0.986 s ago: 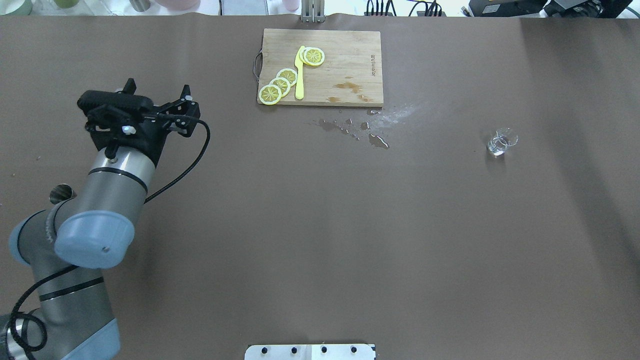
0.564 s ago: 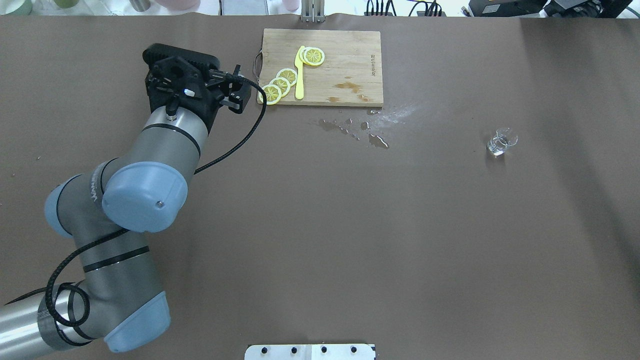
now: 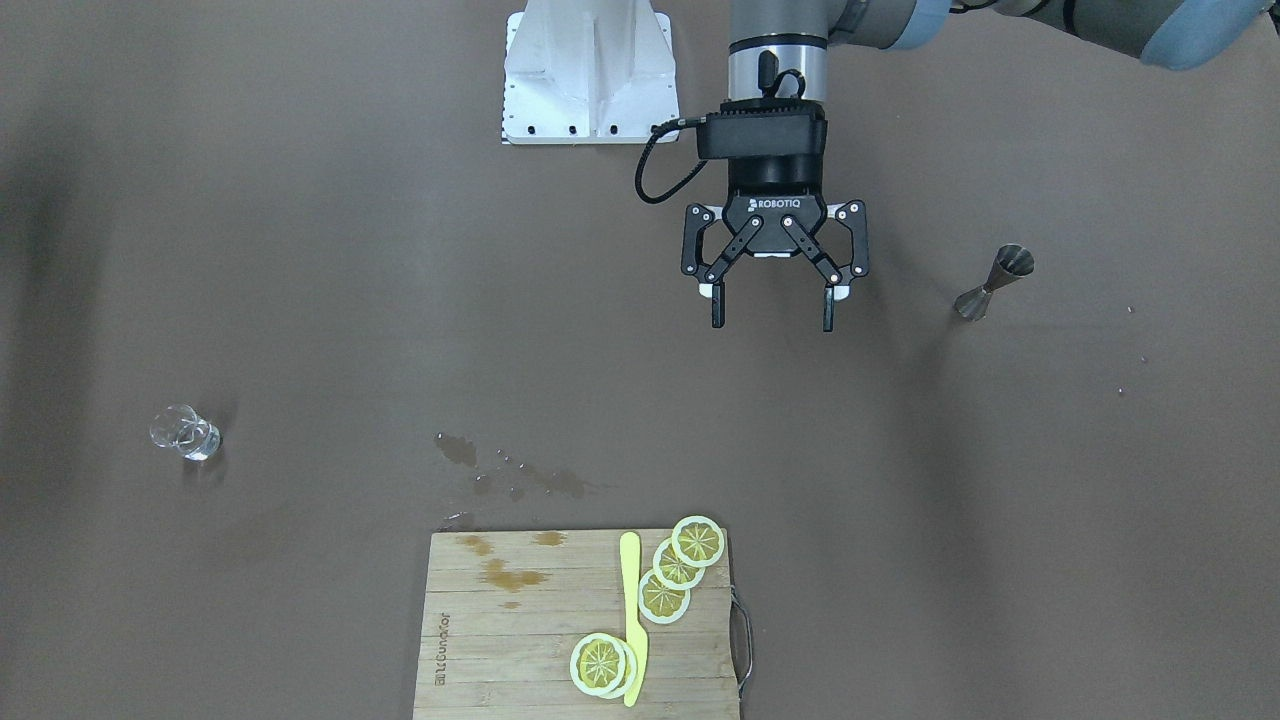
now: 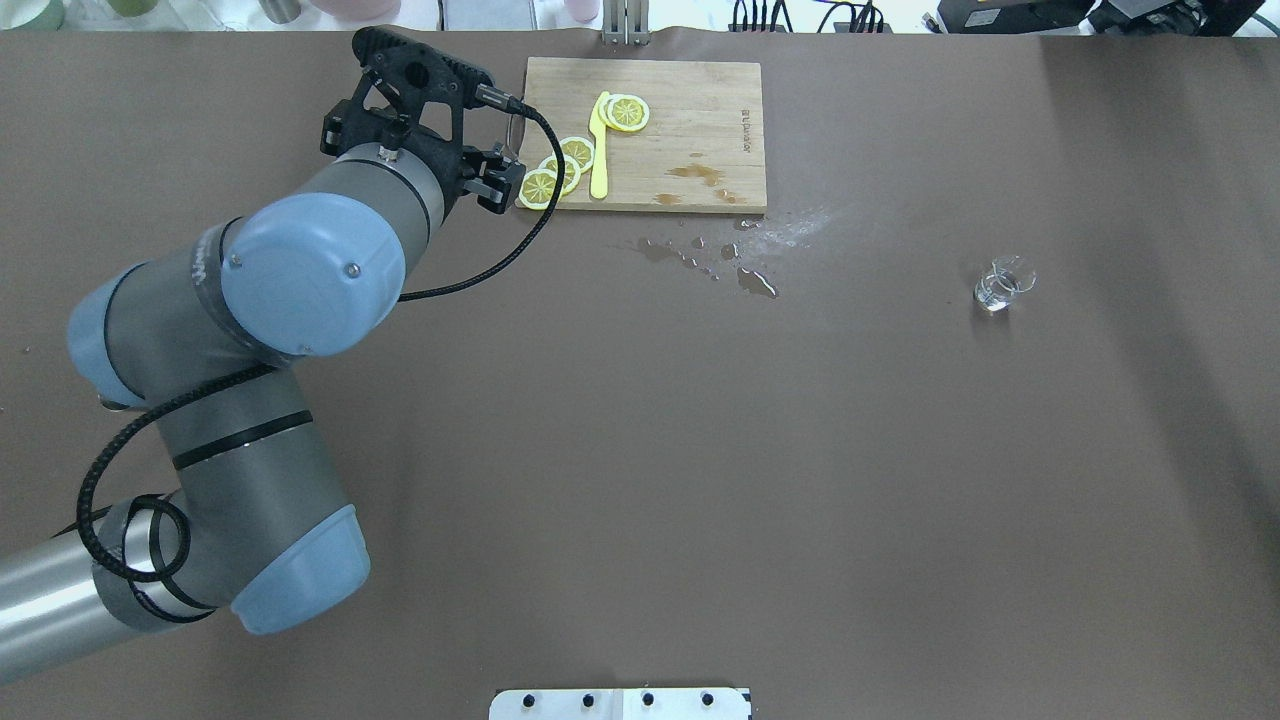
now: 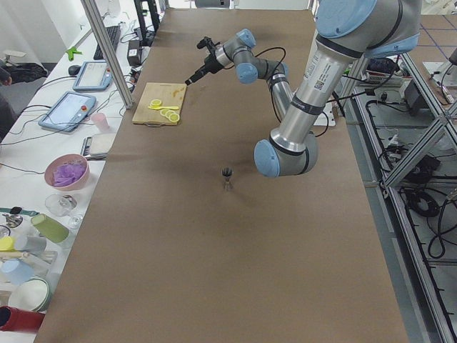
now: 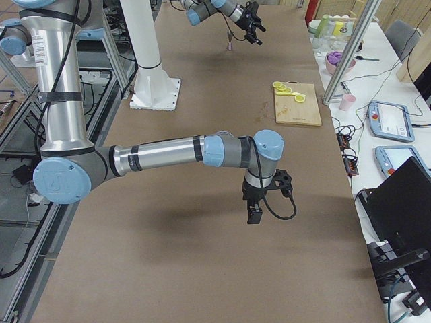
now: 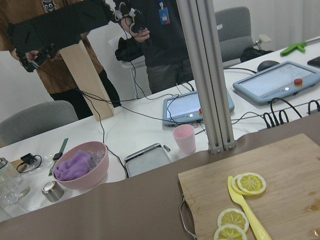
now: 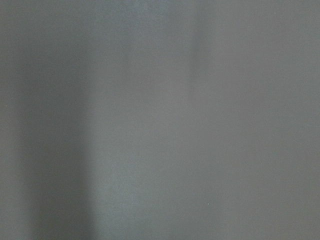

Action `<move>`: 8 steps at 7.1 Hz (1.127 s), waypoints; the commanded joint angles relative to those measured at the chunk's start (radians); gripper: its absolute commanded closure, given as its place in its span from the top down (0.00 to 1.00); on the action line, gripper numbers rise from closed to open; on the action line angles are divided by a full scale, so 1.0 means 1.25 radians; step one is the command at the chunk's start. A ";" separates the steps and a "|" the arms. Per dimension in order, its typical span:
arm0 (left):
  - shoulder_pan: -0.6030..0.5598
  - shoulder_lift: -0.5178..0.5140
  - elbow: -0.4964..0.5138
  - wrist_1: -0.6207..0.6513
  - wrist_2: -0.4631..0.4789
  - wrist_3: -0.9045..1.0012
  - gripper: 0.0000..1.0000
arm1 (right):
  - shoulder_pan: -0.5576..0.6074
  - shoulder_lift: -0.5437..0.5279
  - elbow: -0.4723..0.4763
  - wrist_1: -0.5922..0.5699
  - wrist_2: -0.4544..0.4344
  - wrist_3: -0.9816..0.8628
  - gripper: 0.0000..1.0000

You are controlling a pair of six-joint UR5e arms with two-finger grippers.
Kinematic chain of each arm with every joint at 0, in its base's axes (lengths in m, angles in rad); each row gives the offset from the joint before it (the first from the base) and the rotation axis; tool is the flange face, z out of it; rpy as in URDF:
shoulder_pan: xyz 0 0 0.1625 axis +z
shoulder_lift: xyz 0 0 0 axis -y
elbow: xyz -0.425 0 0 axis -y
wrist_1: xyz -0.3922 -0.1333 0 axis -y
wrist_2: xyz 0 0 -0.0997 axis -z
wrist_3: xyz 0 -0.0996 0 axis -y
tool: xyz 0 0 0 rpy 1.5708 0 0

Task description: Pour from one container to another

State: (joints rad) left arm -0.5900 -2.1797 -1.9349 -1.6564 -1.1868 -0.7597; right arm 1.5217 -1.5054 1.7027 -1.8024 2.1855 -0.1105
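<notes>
A small metal jigger [image 3: 993, 278] stands upright on the brown table; the left arm hides it in the overhead view. A small clear glass [image 3: 185, 432] stands far off on the robot's right side, also seen as the glass [image 4: 1003, 283] from overhead. My left gripper [image 3: 772, 322] hovers open and empty above the table, beside the jigger and apart from it, fingers pointing toward the cutting board. My right gripper [image 6: 254, 214] hangs over bare table at the near end of the exterior right view; I cannot tell whether it is open or shut.
A wooden cutting board [image 3: 480, 620] at the far edge carries lemon slices [image 3: 665, 595] and a yellow knife [image 3: 630, 610]. Spilled puddles [image 3: 460, 450] lie before it. Beyond the table edge stand a metal post [image 7: 210, 100], a pink bowl [image 7: 80, 167] and tablets.
My left arm has swung from the table's left side toward the cutting board's near-left corner, still open. It now covers the jigger in the overhead view.
</notes>
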 commanded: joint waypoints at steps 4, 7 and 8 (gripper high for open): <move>-0.220 0.039 0.020 0.035 -0.482 0.130 0.98 | 0.007 0.026 -0.009 -0.014 0.021 0.018 1.00; -0.428 0.150 0.027 0.037 -0.725 0.343 0.98 | 0.007 0.019 -0.006 -0.011 0.127 0.020 1.00; -0.491 0.192 0.042 0.037 -0.768 0.423 0.98 | 0.007 0.012 -0.009 -0.003 0.125 0.018 1.00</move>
State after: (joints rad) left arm -1.1016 -2.0034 -1.8970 -1.6112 -2.0554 -0.3507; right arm 1.5309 -1.4830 1.6947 -1.8142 2.3327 -0.0866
